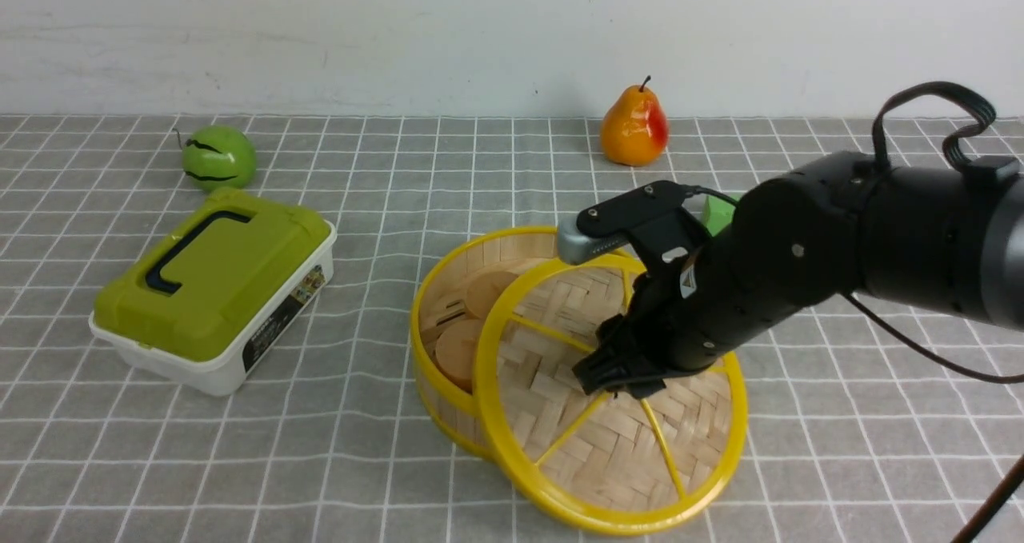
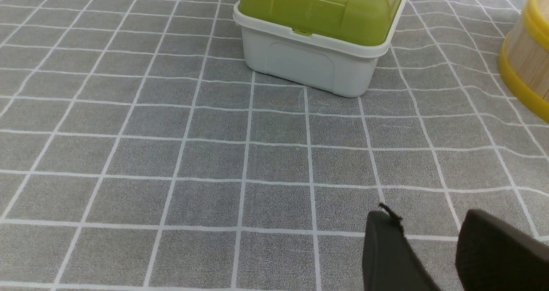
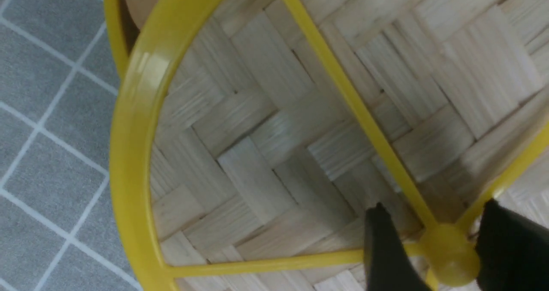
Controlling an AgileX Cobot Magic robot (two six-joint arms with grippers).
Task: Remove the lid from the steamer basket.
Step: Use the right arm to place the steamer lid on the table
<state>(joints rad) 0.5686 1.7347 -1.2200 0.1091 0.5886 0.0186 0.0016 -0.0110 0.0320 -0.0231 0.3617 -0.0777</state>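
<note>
The lid [image 1: 616,439], woven tan bamboo with a yellow rim and spokes, rests tilted, shifted toward me and to the right of the steamer basket [image 1: 418,331]. The basket's left part is uncovered and shows two round tan pieces [image 1: 460,351] inside. My right gripper [image 1: 616,383] is closing on the lid's centre knob [image 3: 450,256]; in the right wrist view the right gripper [image 3: 434,209] has a finger on each side of the knob. That view also shows the lid's weave [image 3: 266,154] and the basket rim [image 3: 111,25]. My left gripper [image 2: 426,222] is open and empty above the cloth, with the basket [image 2: 525,55] off to its side.
A white box with an olive-green lid [image 1: 216,287] stands left of the basket; it also shows in the left wrist view [image 2: 321,25]. A green fruit [image 1: 218,157] lies at the back left, an orange pear [image 1: 634,125] at the back. A grey checked cloth [image 1: 360,463] covers the table.
</note>
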